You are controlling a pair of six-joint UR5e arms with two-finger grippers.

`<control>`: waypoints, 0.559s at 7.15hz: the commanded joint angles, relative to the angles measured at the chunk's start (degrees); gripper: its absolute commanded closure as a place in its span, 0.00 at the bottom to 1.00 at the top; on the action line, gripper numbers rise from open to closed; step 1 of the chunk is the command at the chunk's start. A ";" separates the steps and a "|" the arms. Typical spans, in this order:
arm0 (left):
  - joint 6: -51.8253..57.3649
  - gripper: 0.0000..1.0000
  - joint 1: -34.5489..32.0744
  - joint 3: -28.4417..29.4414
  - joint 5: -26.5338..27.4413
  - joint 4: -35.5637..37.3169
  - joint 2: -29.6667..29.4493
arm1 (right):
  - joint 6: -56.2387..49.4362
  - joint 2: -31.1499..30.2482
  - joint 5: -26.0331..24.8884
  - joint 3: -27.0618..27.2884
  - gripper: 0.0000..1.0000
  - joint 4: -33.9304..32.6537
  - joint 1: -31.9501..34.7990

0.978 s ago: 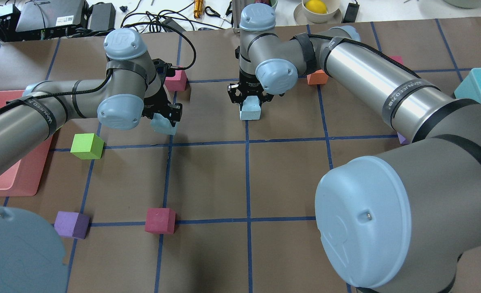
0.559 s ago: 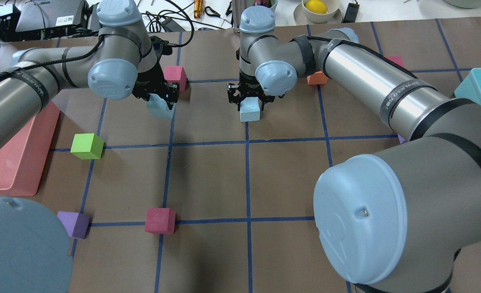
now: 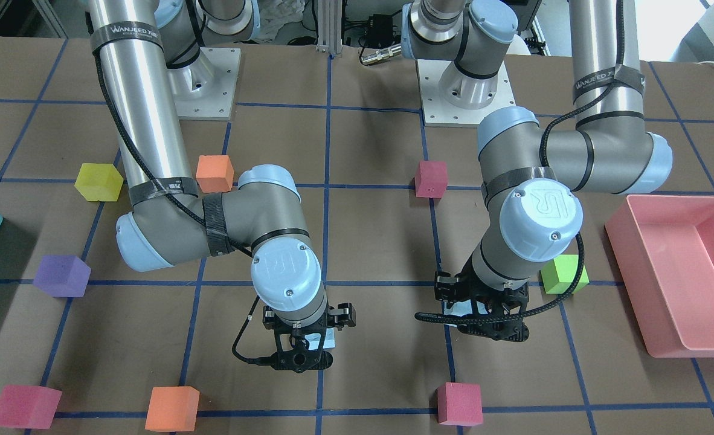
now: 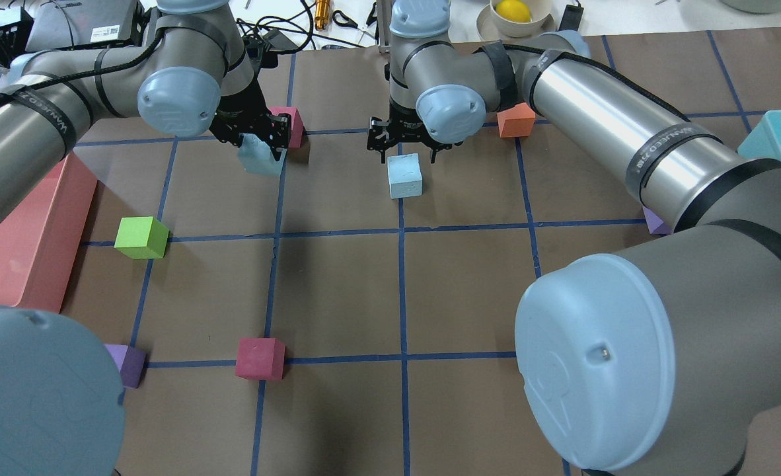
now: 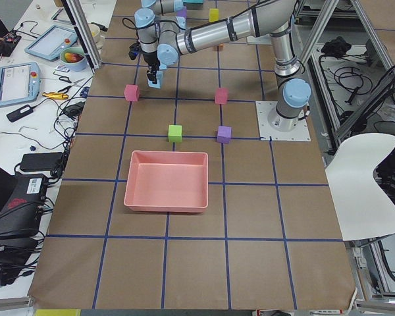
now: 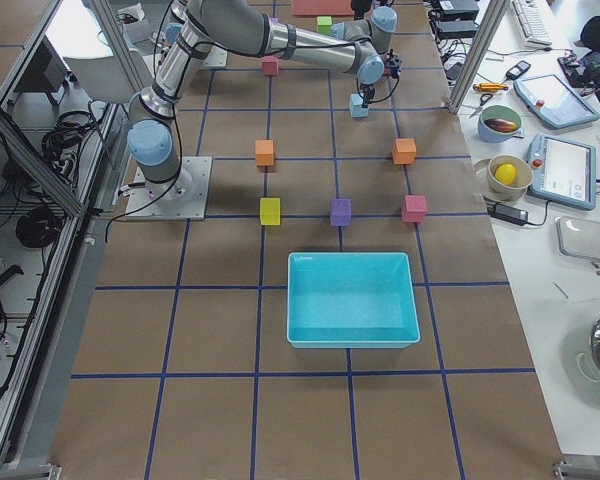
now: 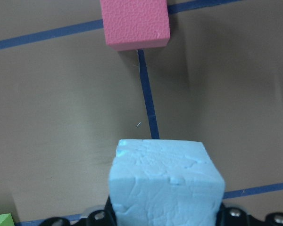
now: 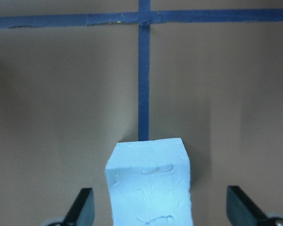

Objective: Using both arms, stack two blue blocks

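The left gripper (image 4: 261, 140) is clenched on the first blue block (image 4: 260, 160), which hangs tilted below its fingers. In the left wrist view this block (image 7: 165, 188) fills the bottom of the frame, wedged between the jaws and apparently lifted clear of the table (image 4: 337, 284). A pink cube (image 7: 134, 23) lies on the table at 12 o'clock from it; in the overhead view the same cube sits at 1 o'clock, just beside the gripper.

The right gripper (image 4: 402, 149) is released. Its fingers (image 8: 82, 207) stand spread wide on either side of the second blue block (image 8: 151, 183) without touching it. That block (image 4: 405, 176) rests on the table on a blue tape line (image 4: 402, 277), at 3 o'clock from the held block and well apart from it, with the gripper just above its far edge. An orange cube (image 4: 516, 120) sits at 2 o'clock from the resting block, and a green cube (image 4: 141, 238) lies at 8 o'clock from the held one.
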 commanded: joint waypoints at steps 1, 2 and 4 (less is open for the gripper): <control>-5.71 1.00 -2.37 2.20 -1.33 -0.46 -0.95 | -2.14 -5.72 -1.29 -0.87 0.00 7.66 -3.11; -10.70 1.00 -4.74 3.78 -2.64 -0.46 -1.82 | -4.07 -8.71 -1.21 -0.43 0.00 11.96 -5.74; -17.14 1.00 -8.17 5.99 -3.78 -0.38 -4.46 | -10.93 -16.78 -1.30 2.98 0.00 17.69 -10.50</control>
